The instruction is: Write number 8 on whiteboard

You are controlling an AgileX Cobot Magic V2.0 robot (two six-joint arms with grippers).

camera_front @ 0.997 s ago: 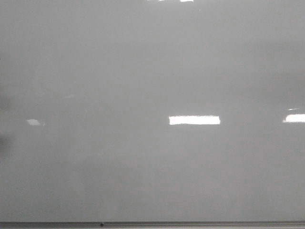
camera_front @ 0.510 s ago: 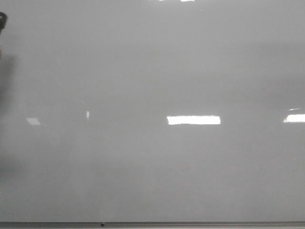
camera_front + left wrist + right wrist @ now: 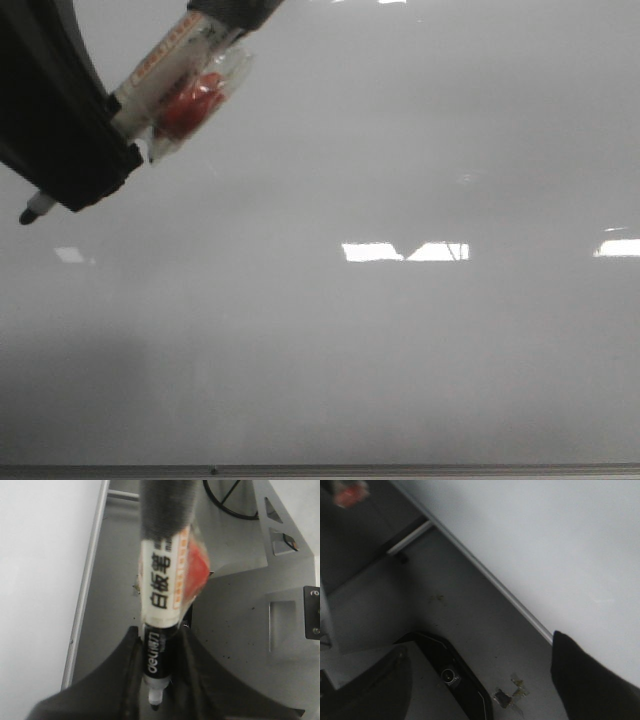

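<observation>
Your left tool [image 3: 156, 680]: fingers closed on marker [image 3: 160, 72], tip clear of whiteboard [image 3: 400, 350] behind it. Your right tool [image 3: 485, 680]: fingers spread wide, empty, beside the board's frame. No 8 visible.

- The whiteboard [image 3: 400, 360] fills nearly the whole front frame: a large, glossy, pale grey-white flat surface, lying flat and seen from above.
- A thin grey metal frame strip [image 3: 420, 469] runs level along its lower edge at the bottom of the frame.
- Bright white rectangular reflections sit across the middle and right of the board.
- No written stroke shows anywhere on its surface; it is blank.
- In the right wrist view the board occupies the upper right, its frame edge running diagonally.
</observation>
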